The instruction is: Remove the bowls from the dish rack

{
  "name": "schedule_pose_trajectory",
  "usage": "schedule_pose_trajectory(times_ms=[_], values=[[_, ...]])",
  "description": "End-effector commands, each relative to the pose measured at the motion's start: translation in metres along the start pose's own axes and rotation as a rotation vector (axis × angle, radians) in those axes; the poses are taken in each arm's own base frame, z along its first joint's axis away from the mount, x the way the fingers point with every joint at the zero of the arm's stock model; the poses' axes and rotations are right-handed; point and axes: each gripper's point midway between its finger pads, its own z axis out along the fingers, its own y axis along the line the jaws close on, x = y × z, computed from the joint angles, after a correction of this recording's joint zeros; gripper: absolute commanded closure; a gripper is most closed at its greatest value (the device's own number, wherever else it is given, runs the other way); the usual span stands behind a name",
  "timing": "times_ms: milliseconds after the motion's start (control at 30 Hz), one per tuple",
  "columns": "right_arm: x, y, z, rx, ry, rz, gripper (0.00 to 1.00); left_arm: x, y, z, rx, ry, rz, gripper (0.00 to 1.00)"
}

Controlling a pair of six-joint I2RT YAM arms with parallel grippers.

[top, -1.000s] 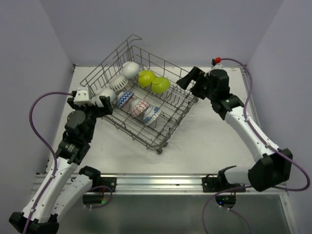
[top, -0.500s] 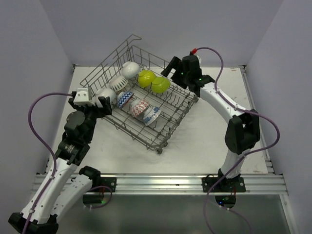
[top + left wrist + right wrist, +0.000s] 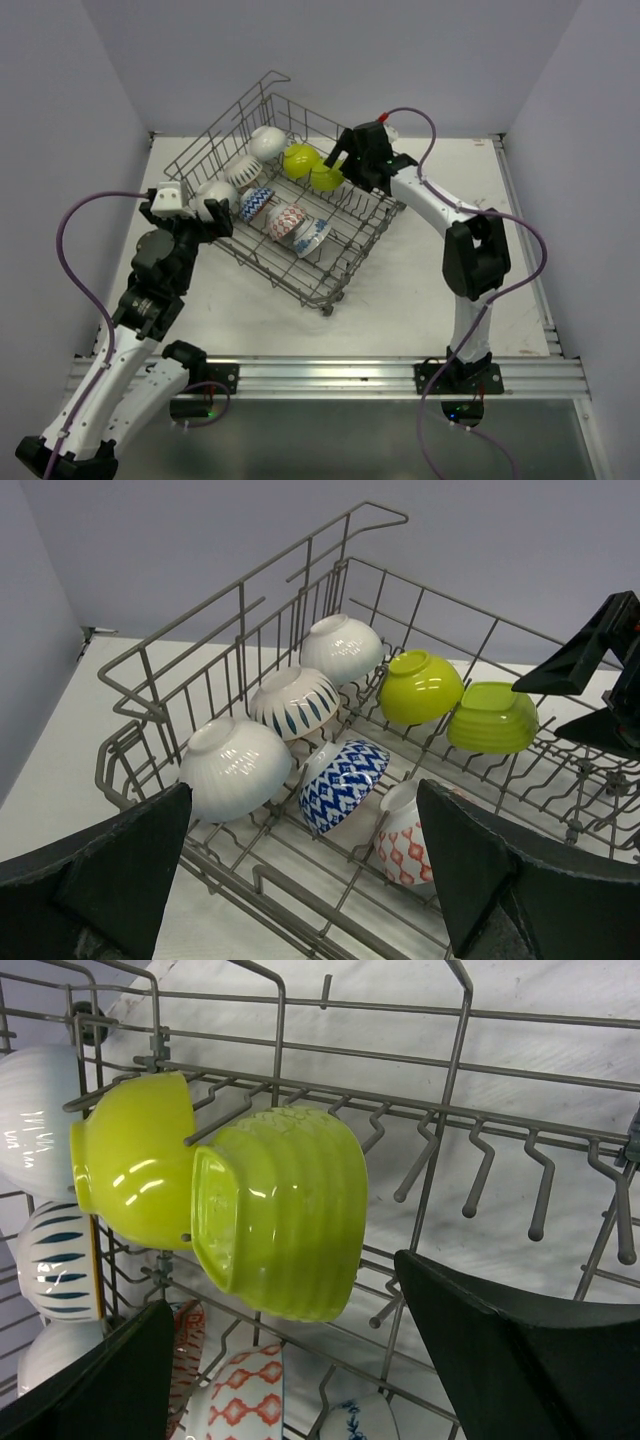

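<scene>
Lime bowl (image 3: 280, 1210): ribs, wrist views only

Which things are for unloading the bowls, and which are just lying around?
For the job: green bowls, white bowls, patterned bowls, rack, left gripper, right gripper.
Just there: table, purple cables, rail.

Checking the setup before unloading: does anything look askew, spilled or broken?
Only the dish rack: it sits skewed, corner-on to the edges of the table rather than square. The bowls lie tipped among its tines, none visibly cracked or fallen out, and nothing looks spilled.
</scene>
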Motion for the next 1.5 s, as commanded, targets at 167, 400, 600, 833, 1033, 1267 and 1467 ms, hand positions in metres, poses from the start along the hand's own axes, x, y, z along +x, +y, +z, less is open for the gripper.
schedule_pose_trajectory(times_ms=[167,400,600,833,1033,1267,1467], values=[[-0.013,0.005,0.014,0.018,-0.048,0.066,0.01,-0.004,-0.009,0.003,0.027,-0.006,-0.021,0.01],[-0.005,0.003,0.027,0.010,-0.034,0.091,0.01,-0.001,-0.013,0.004,0.045,0.007,-0.017,0.01],[-0.005,0.005,0.033,-0.003,-0.039,0.111,0.11,0.001,-0.015,0.005,0.052,0.013,-0.013,0.01],[-0.001,0.014,0.036,-0.053,-0.026,0.146,0.23,0.002,-0.016,0.006,0.055,0.019,-0.013,0.01],[-0.003,0.022,0.028,-0.082,-0.024,0.158,0.36,0.005,-0.017,0.007,0.060,0.027,-0.009,0.01],[-0.002,0.024,0.021,-0.093,-0.016,0.163,0.52,0.006,-0.016,0.008,0.055,0.031,-0.007,0.01],[-0.009,0.033,0.011,-0.122,-0.028,0.163,0.61,0.007,-0.016,0.008,0.054,0.036,-0.005,0.01]])
